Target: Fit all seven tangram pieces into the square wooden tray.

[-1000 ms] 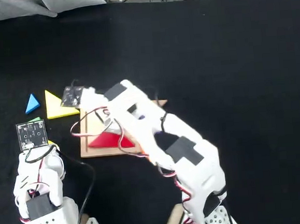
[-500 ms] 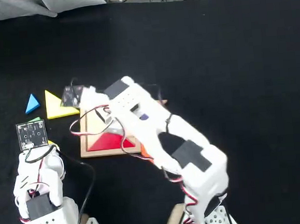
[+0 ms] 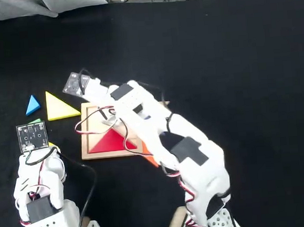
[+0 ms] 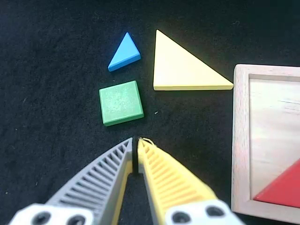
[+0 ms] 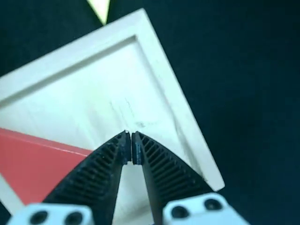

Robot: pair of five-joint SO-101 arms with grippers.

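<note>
Right wrist view: hanging the right tool (image 5: 130, 140), clenched on nothing, over the bare floor of the square wooden tray (image 5: 178, 108), probably poised for nudging rather than gripping. Showing the flat red triangle (image 5: 37, 159) seated inside, long edge running along the tray wall nearest the arm bases, apex pointing at the tray's middle, sparing the remaining floor. Leaving outside on the black worktop (image 4: 47, 47) a large yellow triangle (image 4: 180, 70), one sharp tip aiming at the rim just beside it, a small blue triangle (image 4: 124, 52) and a green square (image 4: 121, 102), just ahead of the left tool (image 4: 137, 140), likewise clenched and empty.
</note>
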